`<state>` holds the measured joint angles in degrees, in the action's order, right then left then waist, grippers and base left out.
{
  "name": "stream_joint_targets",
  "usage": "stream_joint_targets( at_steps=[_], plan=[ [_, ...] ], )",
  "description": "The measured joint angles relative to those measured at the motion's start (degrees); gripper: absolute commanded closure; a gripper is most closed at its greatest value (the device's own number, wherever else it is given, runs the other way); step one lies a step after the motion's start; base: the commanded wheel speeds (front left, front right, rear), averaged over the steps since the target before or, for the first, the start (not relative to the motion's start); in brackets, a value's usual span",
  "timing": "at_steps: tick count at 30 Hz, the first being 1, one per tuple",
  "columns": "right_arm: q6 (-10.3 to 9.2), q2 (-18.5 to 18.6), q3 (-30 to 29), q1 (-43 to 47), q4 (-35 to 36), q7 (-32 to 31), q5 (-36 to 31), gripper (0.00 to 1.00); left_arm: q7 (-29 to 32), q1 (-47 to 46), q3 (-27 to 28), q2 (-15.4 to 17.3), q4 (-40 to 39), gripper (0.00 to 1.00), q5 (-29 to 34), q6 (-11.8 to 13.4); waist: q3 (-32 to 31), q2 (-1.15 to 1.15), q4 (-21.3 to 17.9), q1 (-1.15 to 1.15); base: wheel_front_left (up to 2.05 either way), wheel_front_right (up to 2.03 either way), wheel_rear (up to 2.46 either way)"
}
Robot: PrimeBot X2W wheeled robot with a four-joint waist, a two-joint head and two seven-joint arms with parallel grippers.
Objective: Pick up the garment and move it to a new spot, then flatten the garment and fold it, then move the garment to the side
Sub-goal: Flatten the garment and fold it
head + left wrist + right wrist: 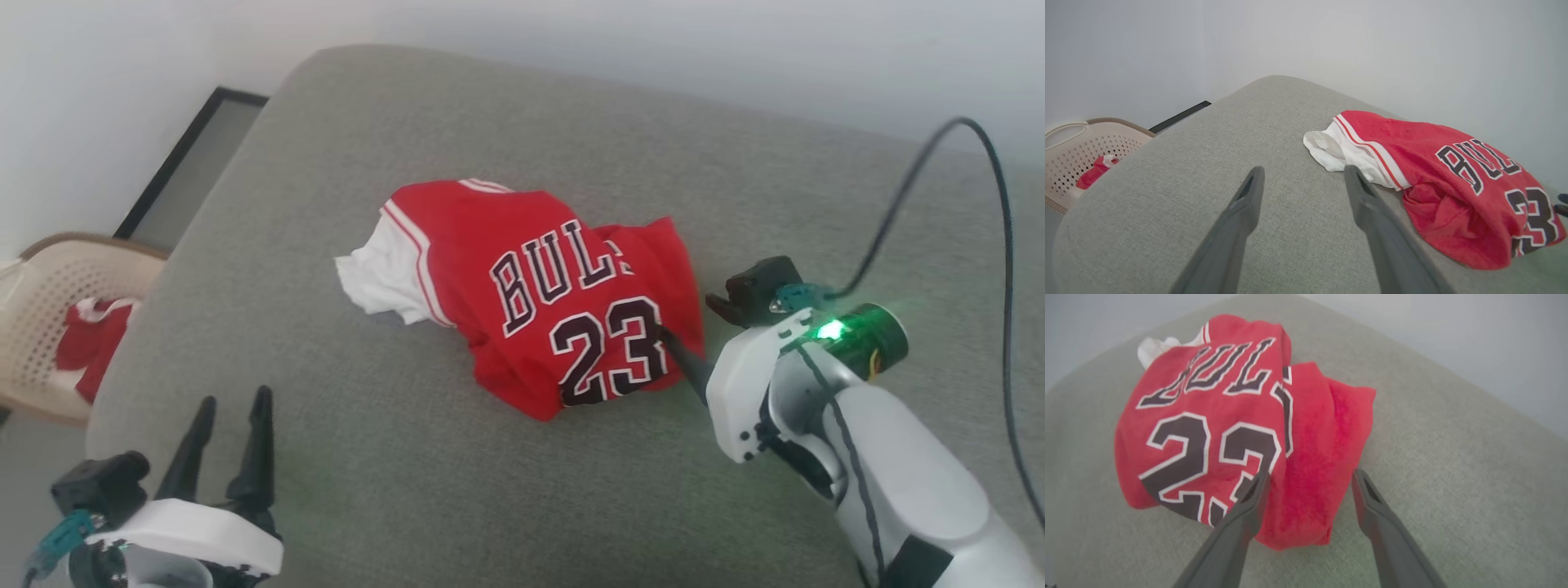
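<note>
The garment (531, 302), a red jersey with a white sleeve and black "BULLS 23" lettering, lies crumpled in the middle of the grey cushioned surface (408, 474). My right gripper (687, 318) is open at the garment's right edge. In the right wrist view its fingers (1257, 490) straddle a folded red edge of the garment (1208, 416), and the right gripper (1310, 475) is not shut on it. My left gripper (233, 408) stands open over bare cushion at the near left. The left gripper (1303, 171) is empty, well away from the garment's (1453, 183) white sleeve.
A beige perforated basket (49, 318) holding red cloth stands beyond the cushion's left edge. A black skirting strip runs along the foot of the wall behind it. A black cable (939, 163) arcs from my right wrist. The wall runs close behind the cushion.
</note>
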<state>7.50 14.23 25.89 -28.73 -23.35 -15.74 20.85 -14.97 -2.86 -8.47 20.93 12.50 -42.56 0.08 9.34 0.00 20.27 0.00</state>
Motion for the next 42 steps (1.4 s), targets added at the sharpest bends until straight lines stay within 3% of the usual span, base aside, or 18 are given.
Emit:
stream_joint_targets(
  at_steps=[12, 14, 22, 30, 37, 42],
  plan=[
    [-0.01, 1.52, 7.13, -8.02, -11.80, -10.54, 5.05, 0.00, -0.01, -3.58, 2.23, -5.78, 3.96, 0.00, 3.07, -4.07, 3.61, 0.00, 4.61, 0.00, 0.00, 0.00, 0.00],
    [-0.01, 1.32, 7.75, -9.25, -13.62, -10.60, 5.77, 1.00, -0.01, -3.83, 2.82, -6.53, 4.45, 0.00, 3.41, -4.49, 3.91, 0.00, 4.87, 0.00, 0.00, 0.00, 0.00],
    [0.01, 0.77, 9.89, -10.87, -15.04, -7.89, 9.75, 1.00, 0.00, -4.09, 6.52, -7.60, 4.88, 0.00, 4.97, -5.90, 3.54, 0.00, 3.13, 0.00, 0.00, 0.00, 0.00],
    [0.00, 5.50, 9.27, -8.95, -9.23, -8.03, 12.41, 1.00, 0.00, -1.90, 9.76, -7.24, 3.81, 0.00, 6.47, -6.15, 2.24, 0.00, -0.83, 0.00, 0.00, 0.00, 0.00],
    [0.00, 10.35, 3.61, 0.32, -0.63, -10.80, 13.13, 1.00, 0.00, -0.20, 11.60, -6.59, 2.47, 0.00, 6.83, -6.05, 0.61, 0.00, -5.43, 0.00, 0.00, 0.00, 0.00],
    [-0.01, 11.29, -3.67, 10.01, 5.11, -13.49, 12.18, 1.00, -0.01, 1.09, 12.50, -5.94, 1.83, 0.00, 6.79, -5.90, -0.38, 0.00, -8.32, 0.00, 0.00, 0.00, 0.00]
  ],
)
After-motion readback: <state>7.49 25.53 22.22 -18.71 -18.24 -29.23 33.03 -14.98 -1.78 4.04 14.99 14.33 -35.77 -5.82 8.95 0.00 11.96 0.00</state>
